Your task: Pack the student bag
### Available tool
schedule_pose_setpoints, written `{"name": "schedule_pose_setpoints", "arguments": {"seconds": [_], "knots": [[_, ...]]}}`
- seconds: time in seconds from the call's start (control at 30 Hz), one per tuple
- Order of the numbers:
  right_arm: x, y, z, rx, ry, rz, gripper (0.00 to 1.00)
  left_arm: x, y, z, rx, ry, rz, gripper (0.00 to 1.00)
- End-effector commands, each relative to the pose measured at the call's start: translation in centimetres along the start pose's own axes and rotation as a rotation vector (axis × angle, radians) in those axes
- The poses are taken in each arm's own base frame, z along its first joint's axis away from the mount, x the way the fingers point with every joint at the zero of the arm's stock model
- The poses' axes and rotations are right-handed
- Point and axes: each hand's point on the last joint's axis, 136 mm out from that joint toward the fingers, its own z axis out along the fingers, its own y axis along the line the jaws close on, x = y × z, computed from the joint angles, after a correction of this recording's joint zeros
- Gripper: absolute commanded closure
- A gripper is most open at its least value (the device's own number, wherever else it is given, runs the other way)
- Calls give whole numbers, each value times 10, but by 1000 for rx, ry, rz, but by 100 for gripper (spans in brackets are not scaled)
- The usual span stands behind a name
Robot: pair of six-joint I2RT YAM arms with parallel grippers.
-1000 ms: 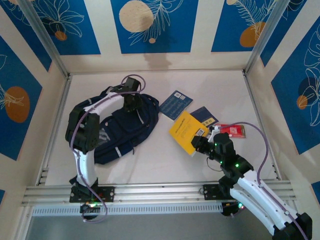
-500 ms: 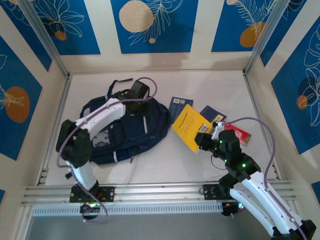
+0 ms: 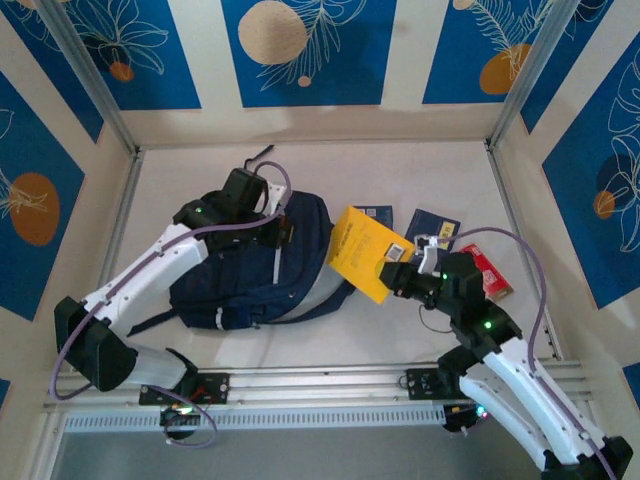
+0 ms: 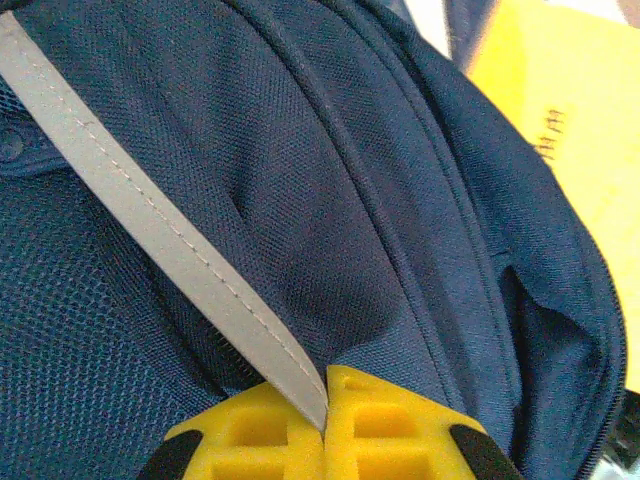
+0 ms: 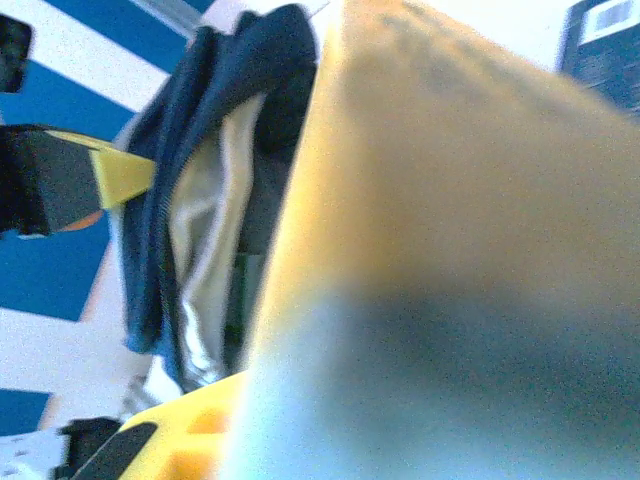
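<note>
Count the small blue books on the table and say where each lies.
2. One blue book peeks out behind the yellow book; the other lies right of it. More may hide beneath.

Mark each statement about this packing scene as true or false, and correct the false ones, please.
1. The left gripper is shut on the student bag, pinching it at a grey reflective stripe. True.
2. The right gripper is empty. False: it is shut on the yellow book.
3. The yellow book lies completely inside the student bag. False: it is held outside, at the bag's open right edge.
4. Two dark blue booklets lie on the table beyond the yellow book. True.
</note>
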Motion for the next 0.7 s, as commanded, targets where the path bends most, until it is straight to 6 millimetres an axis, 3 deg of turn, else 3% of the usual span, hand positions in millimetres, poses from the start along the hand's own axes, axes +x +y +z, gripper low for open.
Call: {"name": "schedule_pose_setpoints", "arguments": {"seconds": [0.0,0.3,0.5,0.57,0.67], "knots": [[-12,44,8,-224,17,66,100,-8,-47,-13,243,-31,93,100],[-9,54,27,-356,68,223,100,3,-40,4,251,-13,-2,100],[-8,58,22,-379,58,227,100,6,-41,15,290,-17,-66,56],[-8,58,22,-382,58,229,100,5,-42,16,298,-24,-74,46],[-8,62,21,-392,60,228,100,5,-37,20,275,-17,-82,40]]}}
